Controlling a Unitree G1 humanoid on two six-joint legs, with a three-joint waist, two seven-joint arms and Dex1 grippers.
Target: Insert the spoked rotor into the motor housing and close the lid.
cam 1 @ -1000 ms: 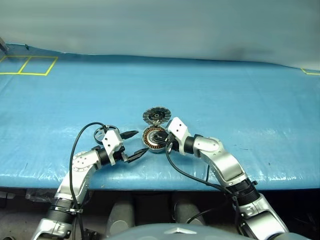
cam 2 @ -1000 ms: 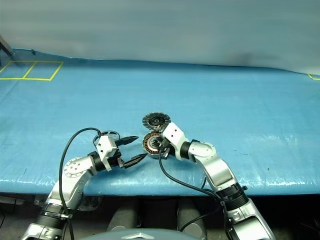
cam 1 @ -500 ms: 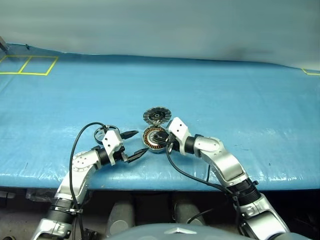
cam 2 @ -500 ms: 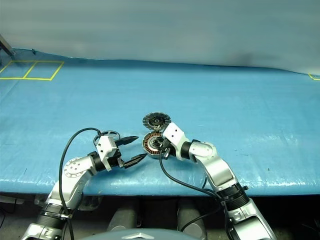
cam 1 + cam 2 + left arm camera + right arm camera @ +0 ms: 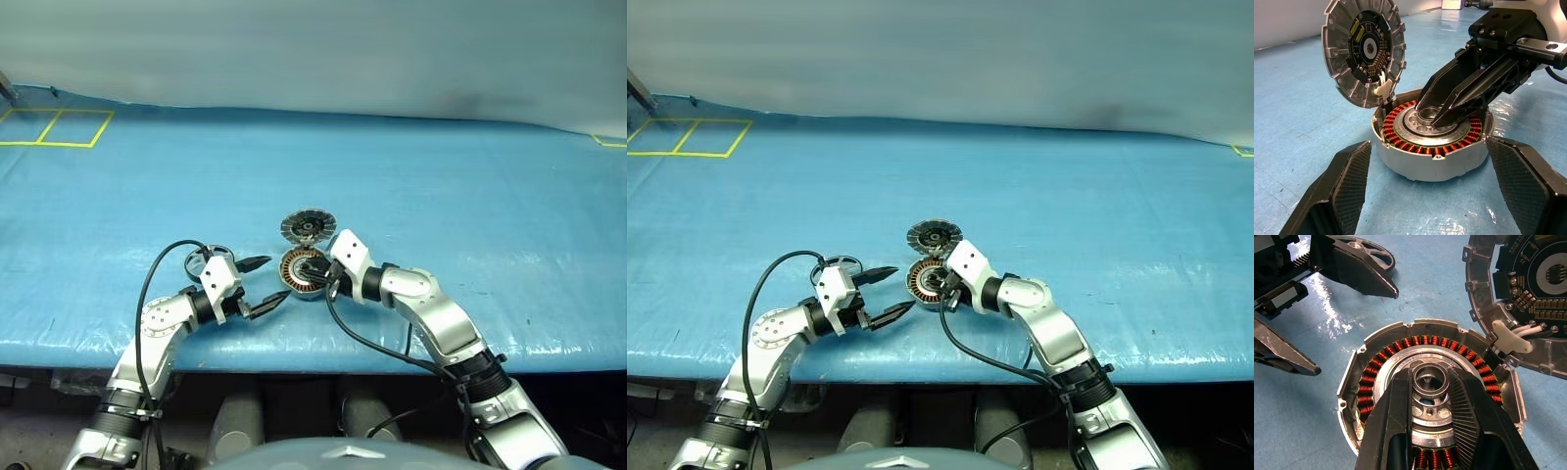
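**Claws at the open motor housing**

Right claw (image 5: 1432, 382) is pinched on a small metal ring (image 5: 1429, 380) at the hub of my one motor housing (image 5: 1432, 147). Its one lid (image 5: 1364, 51) stands up, open. My left claw (image 5: 263, 286) gapes wide, holding nothing. One spoked rotor (image 5: 1364, 249) lies behind it. I see wide blue worktop (image 5: 441, 196) all around, and the front edge is near.

The right gripper (image 5: 1437, 110) sits over the motor housing (image 5: 1430, 147), its fingers on a small metal ring at the hub, blocking the way in from above. The lid (image 5: 1364, 51) stands open at the far rim. The left gripper (image 5: 263, 286) flanks the housing's left side, jaws wide. The blue table (image 5: 470, 206) lies free to the right and far side.
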